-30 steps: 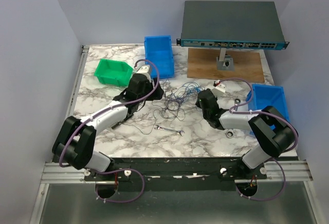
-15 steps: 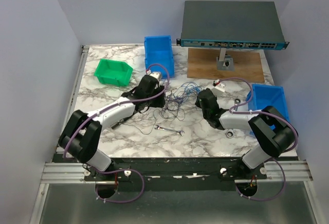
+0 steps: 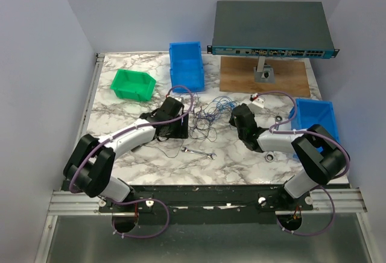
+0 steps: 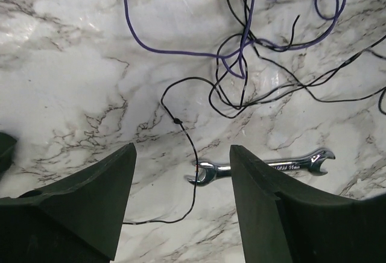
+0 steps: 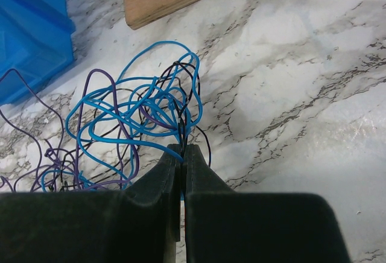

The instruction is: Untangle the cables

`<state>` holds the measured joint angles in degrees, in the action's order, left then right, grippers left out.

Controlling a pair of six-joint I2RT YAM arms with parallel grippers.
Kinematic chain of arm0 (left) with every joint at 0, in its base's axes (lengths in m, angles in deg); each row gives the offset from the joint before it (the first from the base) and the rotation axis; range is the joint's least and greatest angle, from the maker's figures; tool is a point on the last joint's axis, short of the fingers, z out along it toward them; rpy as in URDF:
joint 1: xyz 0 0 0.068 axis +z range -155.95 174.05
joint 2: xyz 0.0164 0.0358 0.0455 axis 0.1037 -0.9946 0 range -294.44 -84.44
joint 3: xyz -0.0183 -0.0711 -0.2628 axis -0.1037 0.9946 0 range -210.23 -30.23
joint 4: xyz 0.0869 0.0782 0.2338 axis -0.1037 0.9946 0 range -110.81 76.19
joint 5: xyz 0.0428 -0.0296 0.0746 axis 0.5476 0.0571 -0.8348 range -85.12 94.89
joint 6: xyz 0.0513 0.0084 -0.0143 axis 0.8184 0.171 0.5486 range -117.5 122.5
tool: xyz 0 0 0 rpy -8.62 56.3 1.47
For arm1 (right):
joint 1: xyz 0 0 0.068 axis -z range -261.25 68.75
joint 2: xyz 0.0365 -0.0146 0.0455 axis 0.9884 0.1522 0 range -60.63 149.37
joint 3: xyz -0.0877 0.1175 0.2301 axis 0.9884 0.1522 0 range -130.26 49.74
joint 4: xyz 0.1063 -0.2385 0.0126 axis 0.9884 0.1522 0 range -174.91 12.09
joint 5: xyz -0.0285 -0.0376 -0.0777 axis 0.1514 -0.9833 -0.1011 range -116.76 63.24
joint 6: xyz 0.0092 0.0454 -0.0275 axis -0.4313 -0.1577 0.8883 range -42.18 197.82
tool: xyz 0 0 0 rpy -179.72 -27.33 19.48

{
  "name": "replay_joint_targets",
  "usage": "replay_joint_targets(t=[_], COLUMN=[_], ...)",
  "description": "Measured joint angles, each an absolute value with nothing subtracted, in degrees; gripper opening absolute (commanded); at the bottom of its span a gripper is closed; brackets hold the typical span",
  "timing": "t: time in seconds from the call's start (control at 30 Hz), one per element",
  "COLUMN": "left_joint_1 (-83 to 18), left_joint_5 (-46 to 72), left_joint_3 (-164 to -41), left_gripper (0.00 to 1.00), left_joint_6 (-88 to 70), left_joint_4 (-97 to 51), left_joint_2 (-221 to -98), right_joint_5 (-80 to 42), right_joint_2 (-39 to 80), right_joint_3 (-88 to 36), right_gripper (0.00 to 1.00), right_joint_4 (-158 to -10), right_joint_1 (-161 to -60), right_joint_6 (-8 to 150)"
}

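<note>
Your right end effector (image 5: 181, 154) pinches the edge of the cables (image 5: 142, 109) at the middle of the desk (image 5: 289, 82), likely anchoring the tangle, while your left end effector (image 4: 181, 154) hangs spread over a loose black strand (image 4: 180, 131) by the wrench (image 4: 265, 167).

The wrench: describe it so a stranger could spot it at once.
On the marble table, find the tangle of cables in the middle. Just nearer the front edge lies the wrench: the only rigid, shiny silver piece beside thin, limp wires.
</note>
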<state>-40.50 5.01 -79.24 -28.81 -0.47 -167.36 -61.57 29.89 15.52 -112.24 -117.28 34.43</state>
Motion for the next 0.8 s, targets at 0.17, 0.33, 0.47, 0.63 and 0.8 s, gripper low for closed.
replay_joint_targets(t=[0.17,0.33,0.47,0.63,0.8], left_joint_1=[-41.5,-42.0,-42.1,-42.5,-41.9], left_joint_5=[6.5,7.5,7.7,4.5,-3.8], left_joint_3=[-78.9,-79.0,-79.2,-78.7,-81.5], left_gripper=[0.55,0.02,0.00,0.00,0.00], left_joint_6=[-29.4,-30.2,-31.3,-32.0,-33.0], left_joint_4=[0.8,1.3,0.5,3.6,9.9], left_joint_2=[-170.0,-174.0,-174.7,-170.1,-155.7], right_joint_5=[-61.6,-61.6,-61.6,-64.2,-69.1], right_joint_2=[29.9,29.8,29.7,29.7,29.7], right_joint_3=[15.5,15.5,15.6,15.7,15.7], right_gripper=[0.06,0.06,0.06,0.05,0.02], right_joint_4=[-112.2,-112.2,-112.2,-110.8,-104.2], right_joint_1=[-117.3,-117.3,-117.3,-117.3,-115.5], right_joint_6=[34.4,34.4,34.4,31.9,22.5])
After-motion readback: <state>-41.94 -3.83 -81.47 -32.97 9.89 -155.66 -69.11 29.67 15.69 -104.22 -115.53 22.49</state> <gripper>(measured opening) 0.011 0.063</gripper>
